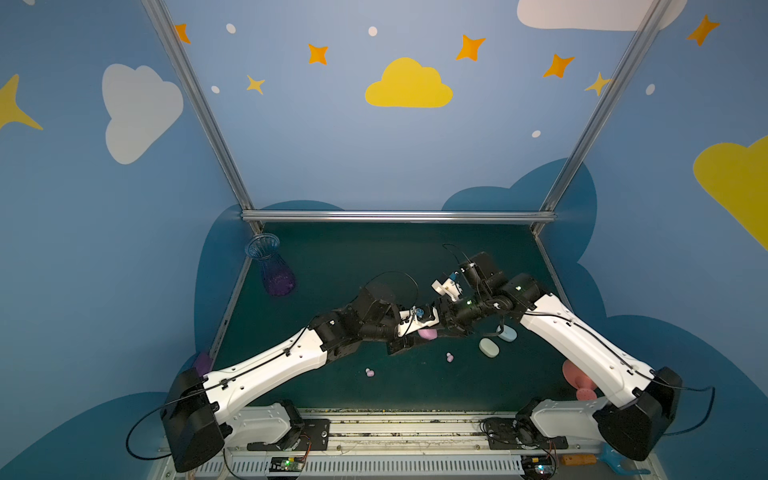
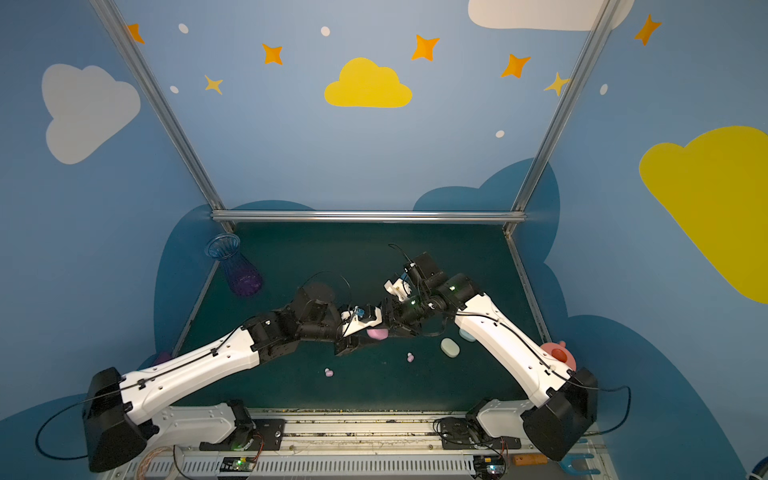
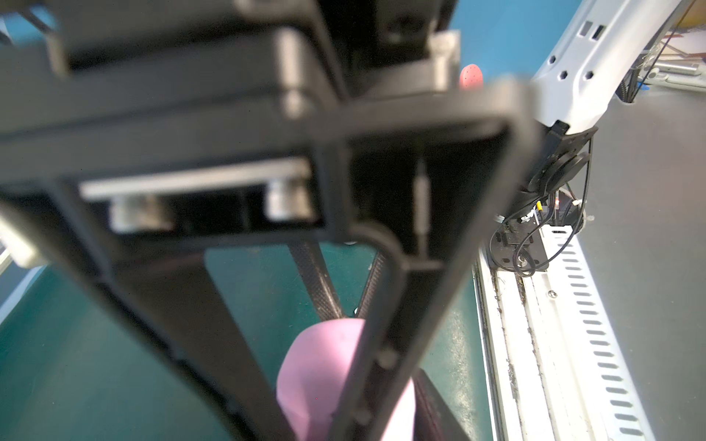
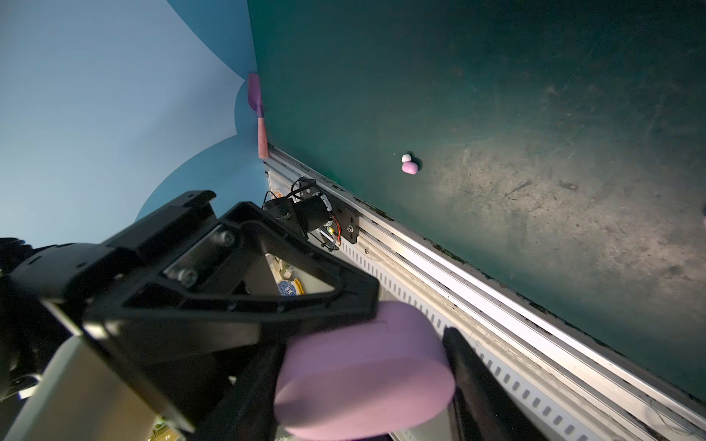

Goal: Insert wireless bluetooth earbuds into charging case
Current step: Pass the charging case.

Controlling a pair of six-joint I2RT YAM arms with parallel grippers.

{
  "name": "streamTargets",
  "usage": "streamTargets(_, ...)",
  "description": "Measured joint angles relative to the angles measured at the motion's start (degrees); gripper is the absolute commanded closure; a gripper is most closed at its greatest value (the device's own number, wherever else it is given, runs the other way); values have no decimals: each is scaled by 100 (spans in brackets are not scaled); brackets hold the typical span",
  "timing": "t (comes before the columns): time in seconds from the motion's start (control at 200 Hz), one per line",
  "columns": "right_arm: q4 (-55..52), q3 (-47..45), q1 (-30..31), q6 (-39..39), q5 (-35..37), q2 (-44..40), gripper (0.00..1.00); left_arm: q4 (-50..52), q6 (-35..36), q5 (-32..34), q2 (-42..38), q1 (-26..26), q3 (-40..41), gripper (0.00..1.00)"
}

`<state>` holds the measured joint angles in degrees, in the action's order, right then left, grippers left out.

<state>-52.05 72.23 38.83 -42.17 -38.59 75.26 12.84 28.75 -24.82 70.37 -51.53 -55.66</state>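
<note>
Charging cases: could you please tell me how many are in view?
3. The pink case is held in the right gripper at the centre; the pale green case and the blue case lie on the mat nearby. Others may be hidden.

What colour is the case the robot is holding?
The case is pale pink, a little lilac. The right wrist view shows it best.

The dark green worktop [image 1: 353,257] carries a pink earbud [image 1: 449,357], a second pink earbud [image 1: 370,372] apart from it, a pale green case [image 1: 488,347] just beside a pale blue case [image 1: 508,333], and a clear vase [image 1: 270,266] in the far left corner.
</note>
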Motion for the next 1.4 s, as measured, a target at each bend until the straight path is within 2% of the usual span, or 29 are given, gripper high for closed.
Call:
streamTargets(0.391, -15, 0, 7, -22, 2, 4, 68, 11, -50, -15, 4, 4, -2, 70)
streamTargets(0.601, -28, 0, 7, -35, 15, 0, 44, 87, -74, -13, 37, 4, -63, 77)
streamTargets(0.716, -24, 0, -2, -72, 48, -57, 35, 61, -199, -24, 39, 4, -70, 77)
streamTargets(0.876, 66, -2, -48, -160, 83, -275, 27, -111, -507, -136, -39, 57, 37, 77)
streamTargets(1.071, 197, -114, -216, -225, 81, -592, 26, -315, -874, -243, -229, 111, 326, 78)
streamTargets(1.202, 188, -393, -555, -118, 92, -785, 26, -695, -1290, -417, -415, 164, 662, 79)
streamTargets(1.397, -7, -479, -920, 745, 284, -1150, 26, -1598, -2044, -730, -697, 273, 1279, 79)
